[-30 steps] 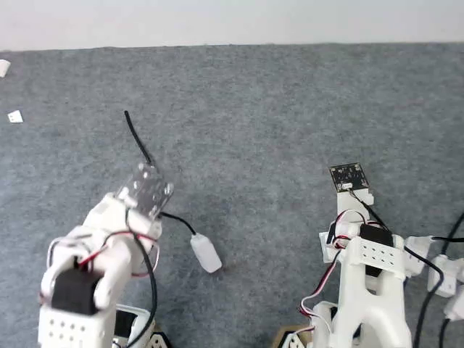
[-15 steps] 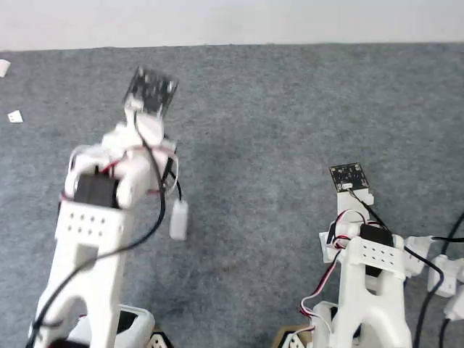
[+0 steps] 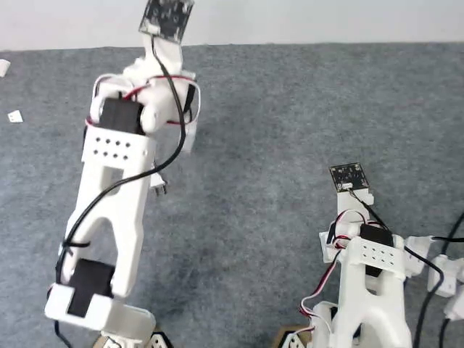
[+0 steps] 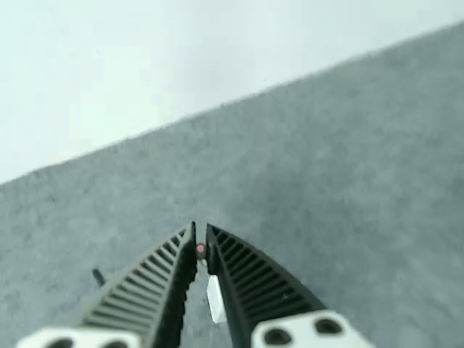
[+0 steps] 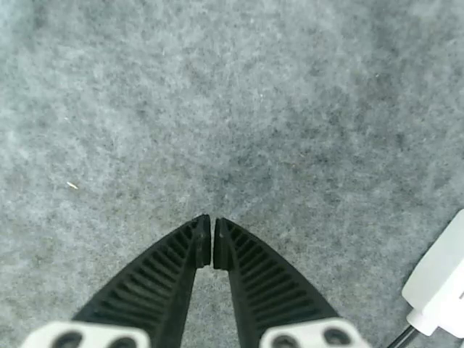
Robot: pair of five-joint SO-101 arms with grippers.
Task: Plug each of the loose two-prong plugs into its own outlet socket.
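My left arm [image 3: 116,145] is raised high over the far left of the grey carpet. In the left wrist view the left gripper [image 4: 201,233] is shut on the thin cable of a white outlet socket [image 4: 214,299], which dangles under the fingers. The high view has that socket [image 3: 190,135] hanging beside the arm, blurred. My right gripper [image 5: 212,225] is shut with nothing in it, low over bare carpet. Beside it lies a white outlet socket with a black cable. Several white plug or socket pieces [image 3: 435,270] lie at the right edge, next to the right arm [image 3: 366,254].
The grey carpet [image 3: 275,123] ends at a white wall [image 3: 290,18] at the back. Two small white scraps [image 3: 14,116] lie at the far left. A black cable end [image 4: 96,275] pokes out beside the left fingers.
The left arm has swung up and toward the back of the table, lifting the white socket off the carpet by its cable. The right arm has not moved.
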